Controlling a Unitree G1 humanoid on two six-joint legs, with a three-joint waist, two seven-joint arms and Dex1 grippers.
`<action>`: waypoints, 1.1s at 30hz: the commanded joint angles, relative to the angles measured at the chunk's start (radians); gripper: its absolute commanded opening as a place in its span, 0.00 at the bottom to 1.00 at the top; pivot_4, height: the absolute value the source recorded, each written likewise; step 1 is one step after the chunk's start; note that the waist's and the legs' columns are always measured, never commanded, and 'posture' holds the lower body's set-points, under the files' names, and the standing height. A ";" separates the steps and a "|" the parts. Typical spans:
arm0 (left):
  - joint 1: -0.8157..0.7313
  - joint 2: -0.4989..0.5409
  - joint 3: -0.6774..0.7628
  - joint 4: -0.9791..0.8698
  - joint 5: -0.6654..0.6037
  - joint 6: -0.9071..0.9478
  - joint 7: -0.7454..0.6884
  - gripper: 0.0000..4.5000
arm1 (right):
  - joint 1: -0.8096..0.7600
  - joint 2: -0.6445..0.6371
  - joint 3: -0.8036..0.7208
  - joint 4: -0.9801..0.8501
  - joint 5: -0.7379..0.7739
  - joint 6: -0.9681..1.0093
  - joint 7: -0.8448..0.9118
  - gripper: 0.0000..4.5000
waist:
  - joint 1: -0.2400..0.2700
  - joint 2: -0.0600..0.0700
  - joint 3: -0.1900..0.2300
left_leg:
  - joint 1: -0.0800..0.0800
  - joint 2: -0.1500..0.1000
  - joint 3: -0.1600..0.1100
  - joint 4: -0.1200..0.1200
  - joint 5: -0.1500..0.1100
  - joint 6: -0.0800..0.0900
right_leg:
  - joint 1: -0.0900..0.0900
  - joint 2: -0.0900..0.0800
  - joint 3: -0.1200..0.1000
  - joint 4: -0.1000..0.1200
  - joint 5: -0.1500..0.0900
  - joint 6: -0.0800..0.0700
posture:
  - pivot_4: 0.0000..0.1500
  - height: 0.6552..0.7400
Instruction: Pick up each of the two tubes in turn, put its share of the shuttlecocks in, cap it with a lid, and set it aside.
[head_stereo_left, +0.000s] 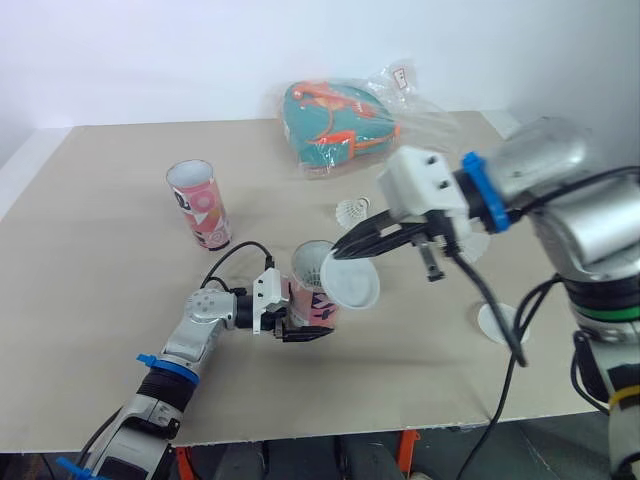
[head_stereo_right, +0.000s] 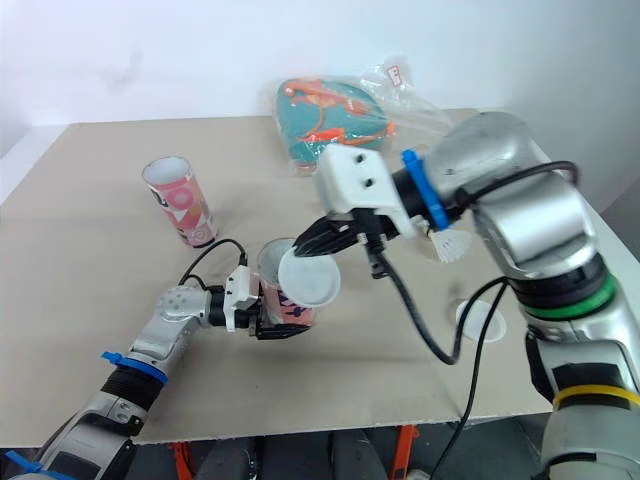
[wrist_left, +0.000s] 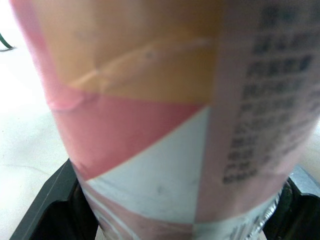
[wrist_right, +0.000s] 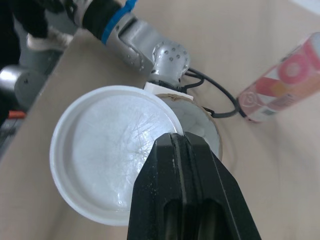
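Lid (head_stereo_left: 350, 283) sits pinched by its rim in my right gripper (head_stereo_left: 343, 247), tilted at the open mouth of the tube (head_stereo_left: 318, 306) just below it. My left gripper (head_stereo_left: 298, 328) clamps that tube upright; the second tube (head_stereo_left: 198, 205) stands well beyond it.

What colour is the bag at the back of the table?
Teal with orange trim, wrapped in clear plastic; the left eye view shows the bag best.
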 joint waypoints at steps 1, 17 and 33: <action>0.000 0.008 -0.003 0.028 0.017 0.005 -0.002 0.81 | -0.077 0.048 0.035 0.079 -0.063 -0.072 0.042 0.01 | -0.001 0.000 0.000 | -0.001 0.000 0.000 0.000 0.000 0.000 | -0.001 0.000 0.000 0.000 0.000 0.000 | 1.00 0.99; 0.016 0.007 0.006 0.011 0.010 0.025 0.011 0.81 | -0.127 0.137 0.079 0.202 -0.192 -0.208 0.101 0.01 | -0.001 0.000 0.000 | -0.001 0.002 -0.001 0.000 0.000 0.000 | -0.001 0.002 -0.001 0.001 0.002 -0.003 | 1.00 0.99; 0.026 0.017 0.009 0.001 0.005 0.036 0.010 0.81 | -0.170 0.182 0.052 0.275 -0.232 -0.259 0.082 0.01 | -0.001 0.000 0.000 | 0.000 0.002 -0.001 0.000 0.000 0.000 | -0.001 0.003 -0.001 0.001 0.002 -0.003 | 1.00 0.99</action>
